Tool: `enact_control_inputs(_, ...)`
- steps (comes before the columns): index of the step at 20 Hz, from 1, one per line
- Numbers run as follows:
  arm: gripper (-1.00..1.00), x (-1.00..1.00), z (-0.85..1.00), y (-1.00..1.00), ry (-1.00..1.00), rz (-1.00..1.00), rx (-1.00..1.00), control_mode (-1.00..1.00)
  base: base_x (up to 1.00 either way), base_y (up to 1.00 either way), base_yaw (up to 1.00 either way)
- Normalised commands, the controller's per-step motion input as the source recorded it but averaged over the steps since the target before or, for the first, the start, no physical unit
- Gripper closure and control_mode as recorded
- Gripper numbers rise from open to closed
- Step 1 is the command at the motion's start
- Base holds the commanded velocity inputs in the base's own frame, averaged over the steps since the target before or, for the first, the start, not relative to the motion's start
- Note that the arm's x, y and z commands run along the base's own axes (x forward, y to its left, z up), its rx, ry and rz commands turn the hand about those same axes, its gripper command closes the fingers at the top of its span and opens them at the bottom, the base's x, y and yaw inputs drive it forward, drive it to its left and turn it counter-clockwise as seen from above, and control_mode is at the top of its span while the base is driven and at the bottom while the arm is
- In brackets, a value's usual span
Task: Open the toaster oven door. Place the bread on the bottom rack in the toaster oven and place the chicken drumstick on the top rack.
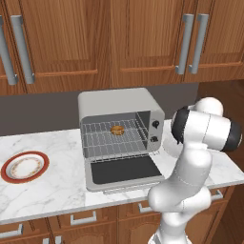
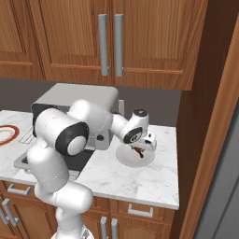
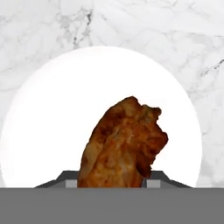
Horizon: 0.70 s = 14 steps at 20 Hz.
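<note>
Jaws first: we see our gripper (image 2: 140, 150) low over the white plate (image 2: 135, 158), its two dark fingertips (image 3: 69, 179) either side of the chicken drumstick (image 3: 124, 146) in the hand view. They stand partway in, close beside the meat, but we cannot tell whether they press it yet or merely flank it, so we call no grip.

For this step, as we judge it, we want the pads to meet the thick body of the drumstick squarely, not the narrow end, and to finish closing before any lift. In the hand view the meat leans toward one o'clock, so a straight rise should keep it from twisting between the pads or dragging on the plate.

Elsewhere, the toaster oven (image 1: 119, 102) sits on the marble counter (image 1: 47, 186) with the toaster oven door (image 1: 126, 170) dropped flat toward six o'clock. The bread (image 1: 117, 129) lies inside on a wire shelf; which of the two we cannot say. A red-rimmed plate (image 1: 25, 167) rests at nine o'clock of the oven. The white plate lies at three o'clock of it.
</note>
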Motion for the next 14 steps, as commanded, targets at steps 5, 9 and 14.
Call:
enact_control_inputs(5,1.0,-0.94,0.86,0.25,0.0,0.02,0.0,-1.0,0.0,0.0,0.0)
enact_control_inputs(9,1.0,-0.86,0.74,0.66,0.0,0.03,0.01,-1.0,0.0,0.0,0.0)
enact_control_inputs(14,1.0,-0.53,0.75,0.97,0.0,0.08,0.0,-1.0,0.0,0.0,0.0)
